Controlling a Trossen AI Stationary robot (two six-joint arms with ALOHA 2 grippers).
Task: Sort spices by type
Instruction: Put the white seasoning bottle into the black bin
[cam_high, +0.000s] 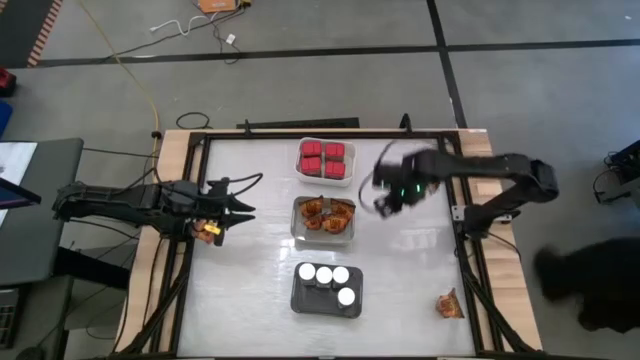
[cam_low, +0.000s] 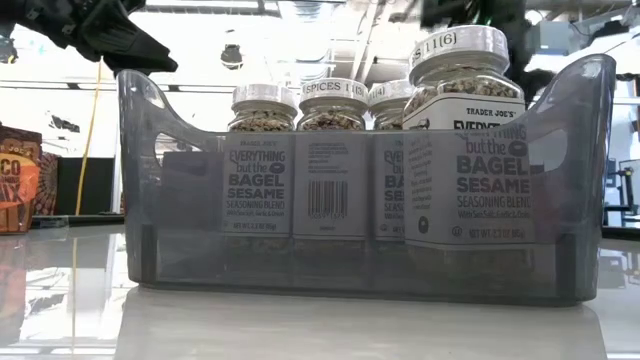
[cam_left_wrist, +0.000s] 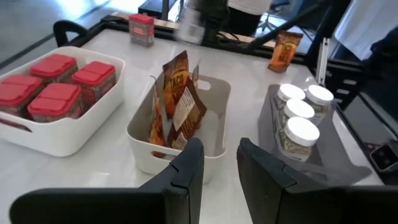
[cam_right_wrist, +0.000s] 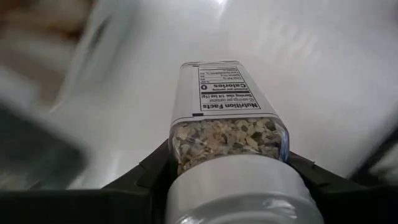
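My right gripper hangs over the table, right of the clear tray, shut on a small spice jar with a white lid. At the table's left edge my left gripper points toward the trays, open, with nothing between its fingers. Red containers fill the white tray. Orange-brown packets stand in the clear tray. Several white-lidded jars stand in the dark grey tray. Loose on the table are one red container and a packet. My right gripper pinches the jar between its two fingers, one on each side of the glass shoulder just below the white lid. The fingers come from above, pointing down. The jar hangs upright below them, lid up, clear of the table.
Another orange packet stands on the table by the left arm. The three trays sit in a row down the table's middle. Bare tabletop lies between the trays and the right edge.
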